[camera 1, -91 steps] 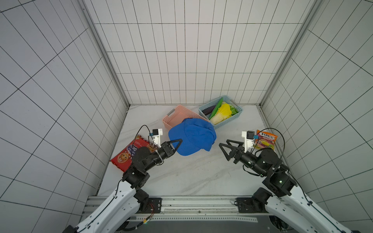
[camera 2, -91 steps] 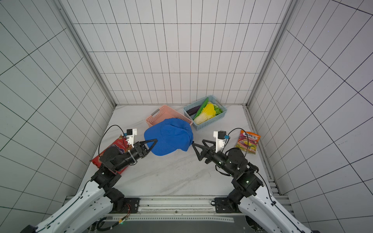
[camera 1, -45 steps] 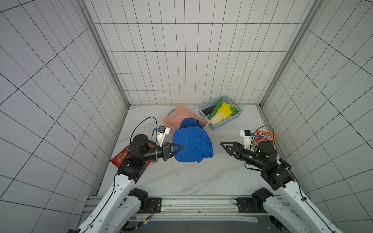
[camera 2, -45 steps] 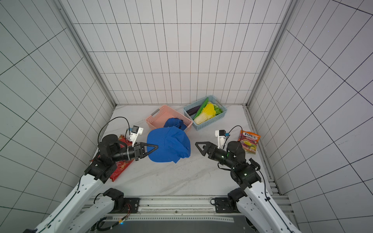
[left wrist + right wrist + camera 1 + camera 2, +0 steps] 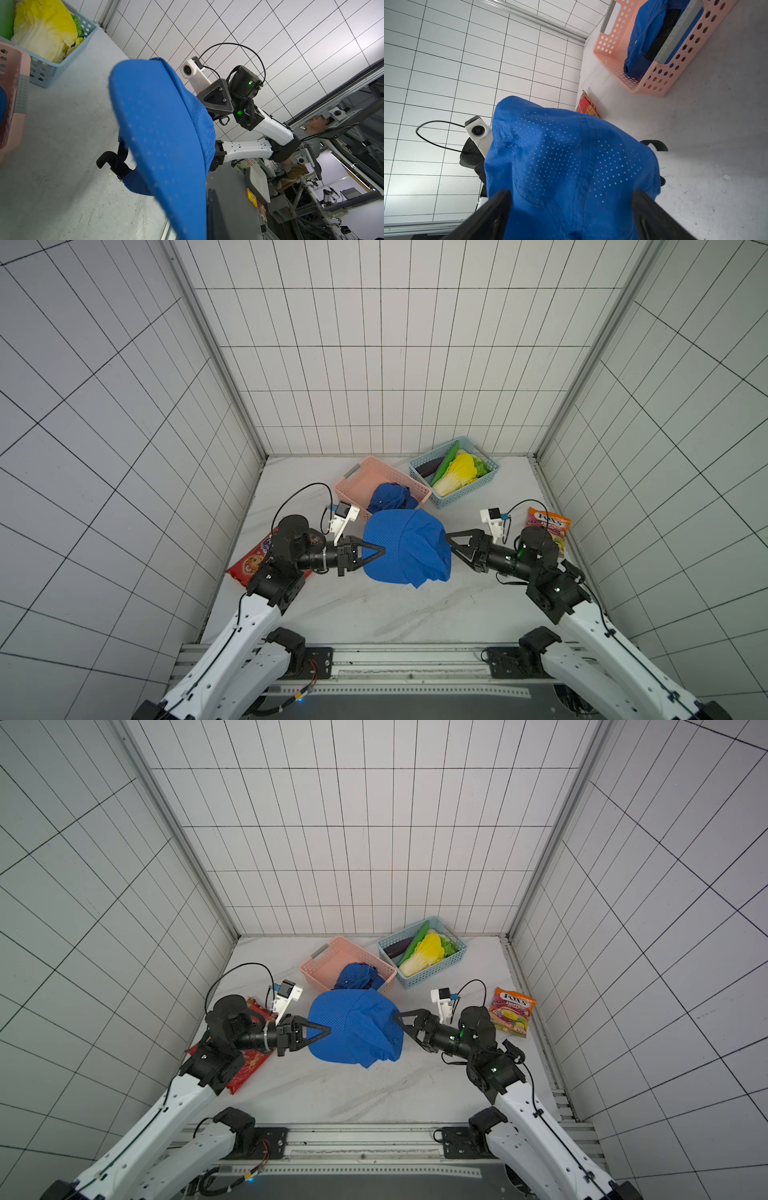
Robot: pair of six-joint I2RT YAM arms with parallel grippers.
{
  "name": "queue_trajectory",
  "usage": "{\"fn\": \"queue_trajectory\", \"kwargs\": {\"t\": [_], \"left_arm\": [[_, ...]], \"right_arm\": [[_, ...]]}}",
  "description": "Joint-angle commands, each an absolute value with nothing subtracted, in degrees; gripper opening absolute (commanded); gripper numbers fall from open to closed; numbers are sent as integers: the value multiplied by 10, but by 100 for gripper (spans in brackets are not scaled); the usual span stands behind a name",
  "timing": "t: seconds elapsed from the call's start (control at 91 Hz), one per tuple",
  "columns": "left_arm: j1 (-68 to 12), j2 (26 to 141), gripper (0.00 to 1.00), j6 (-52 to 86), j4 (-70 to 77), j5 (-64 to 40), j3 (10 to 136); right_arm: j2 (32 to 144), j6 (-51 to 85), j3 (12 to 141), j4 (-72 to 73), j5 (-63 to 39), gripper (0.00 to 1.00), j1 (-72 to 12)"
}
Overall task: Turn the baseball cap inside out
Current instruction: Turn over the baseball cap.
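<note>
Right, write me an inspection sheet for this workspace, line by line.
Surface: white marbled tabletop, no spills seen.
Job's things: blue cap held above the tabletop, black strap dangling.
Clutter: pink basket with blue cloth; blue basket of vegetables; red snack pack; candy bag.
Tools: left tool shut on the cap; right tool open, fingers astride its crown.
Cables: black loops at both wrist cameras, clear of the cap.
Surroundings: white tiled walls.

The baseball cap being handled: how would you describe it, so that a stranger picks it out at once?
On the white table, look between the two arms, near the pink basket. The baseball cap is the blue perforated one pinched by the left end effector; the other blue cloth lies inside the basket, untouched.
</note>
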State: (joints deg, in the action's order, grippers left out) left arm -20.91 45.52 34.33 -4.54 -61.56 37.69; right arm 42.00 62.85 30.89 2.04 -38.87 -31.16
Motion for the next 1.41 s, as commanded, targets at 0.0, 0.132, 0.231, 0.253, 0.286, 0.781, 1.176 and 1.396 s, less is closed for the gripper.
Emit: {"fn": "queue_trajectory", "kwargs": {"t": [0.0, 0.132, 0.231, 0.253, 0.286, 0.781, 1.176, 1.396], "left_arm": [[-211, 450, 0, 357, 5, -618, 380], [-212, 451, 0, 368, 24, -607, 373], [-213, 455, 0, 368, 21, -595, 367], [-212, 455, 0, 368, 21, -593, 365], [-213, 455, 0, 365, 19, -588, 363], [-212, 460, 0, 322, -93, -491, 346], [-213, 504, 4, 358, -85, -445, 302], [-294, 574, 0, 413, 42, -402, 256]], "right_arm": [[428, 635, 302, 40, -404, 94, -318], [446, 637, 307, 54, -417, 87, -329], [462, 642, 320, 82, -437, 70, -337], [465, 644, 323, 88, -441, 66, -337], [469, 647, 327, 99, -445, 61, -337], [460, 497, 415, -73, -382, 5, -337], [412, 504, 374, -95, -275, 3, -324], [447, 474, 356, -99, -268, 4, -326]]}}
